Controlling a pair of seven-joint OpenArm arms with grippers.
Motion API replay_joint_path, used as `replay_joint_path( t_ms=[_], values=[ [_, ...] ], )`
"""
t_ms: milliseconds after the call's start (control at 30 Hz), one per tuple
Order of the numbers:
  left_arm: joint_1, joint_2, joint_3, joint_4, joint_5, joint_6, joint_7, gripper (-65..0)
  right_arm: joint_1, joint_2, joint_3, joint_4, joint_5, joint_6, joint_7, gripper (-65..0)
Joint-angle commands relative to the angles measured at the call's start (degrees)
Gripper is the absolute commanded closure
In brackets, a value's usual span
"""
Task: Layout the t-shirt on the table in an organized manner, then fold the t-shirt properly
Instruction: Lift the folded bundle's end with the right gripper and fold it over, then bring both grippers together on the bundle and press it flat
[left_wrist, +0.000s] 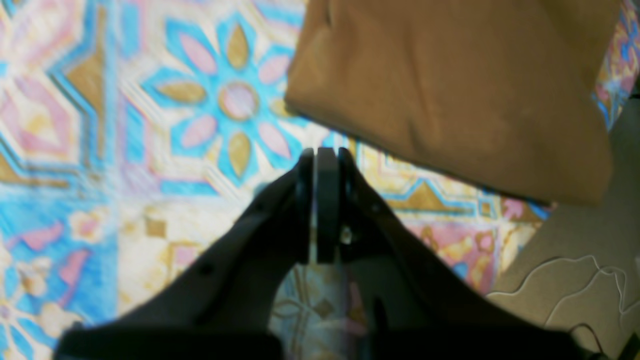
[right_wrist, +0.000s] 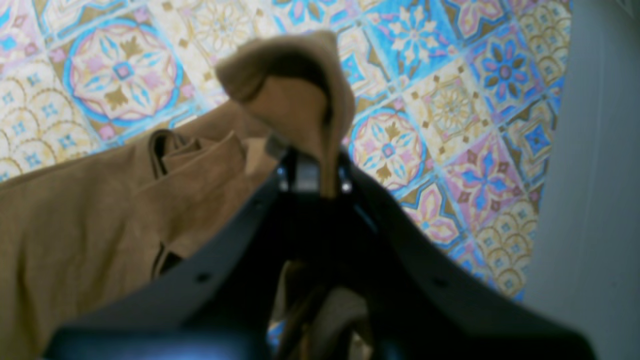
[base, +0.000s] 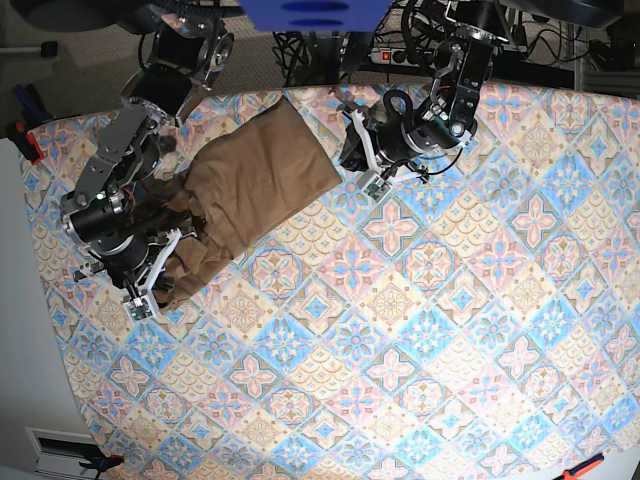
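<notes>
A: Where is the t-shirt lying?

B: In the base view it sits toward ten o'clock of the table, a tan-brown heap running from the top edge down toward eight o'clock. The upper part is fairly flat; the lower end is bunched and rumpled.

A: Does anything have hold of it?

B: Yes, the right gripper. In its wrist view the jaws are pinched nearly together on a fold of the cloth, which stands up in a curled peak above the fingertips. More of the shirt spreads away to nine o'clock of that view, with a dark slit-like opening showing in it.

A: And the left gripper?

B: Closed on nothing. Its wrist view shows the two fingers pressed flat together over the patterned cloth, with a smooth edge of the shirt just beyond, at about one o'clock of the tips, apart from them.

A: Where do the arms stand overall?

B: From the base view, the right arm is at nine o'clock over the bunched end; the left arm is near twelve o'clock, just beside the shirt's upper corner.

A: Anything else nearby?

B: Bare floor past the table edge, with a thin cable on it.
</notes>
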Motion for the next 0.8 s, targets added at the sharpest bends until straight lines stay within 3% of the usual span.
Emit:
replay_joint_path(
  t_ms=[0, 133, 367, 533, 767],
  values=[
    [-0.35, 0.16, 0.01, 0.50, -0.66, -0.13, -0.97, 0.0, 1.34, 0.31, -0.25, 1.14, 0.78, 0.10, 1.17, 0.0],
    [-2.98, 2.54, 0.09, -2.84, -0.66, -0.22, -0.89, 0.0, 1.52, 0.31, -1.39, 1.14, 0.78, 0.10, 1.17, 0.0],
    [-4.74, 4.38, 4.40, -5.83, -0.66, -0.22, -0.89, 0.0, 0.99, 0.31, -10.27, 1.14, 0.69, -0.12, 1.17, 0.0],
    [-5.09, 4.47, 4.66, -5.92, -0.66, -0.13, -0.97, 0.0, -0.15, 0.22, -12.11, 1.14, 0.69, -5.92, 1.17, 0.0],
    [-5.62, 4.21, 4.58, -7.24, -0.66, -0.13, -1.15, 0.0, -1.38, -1.01, -11.67, 1.23, 0.69, -6.19, 1.17, 0.0]
  ],
)
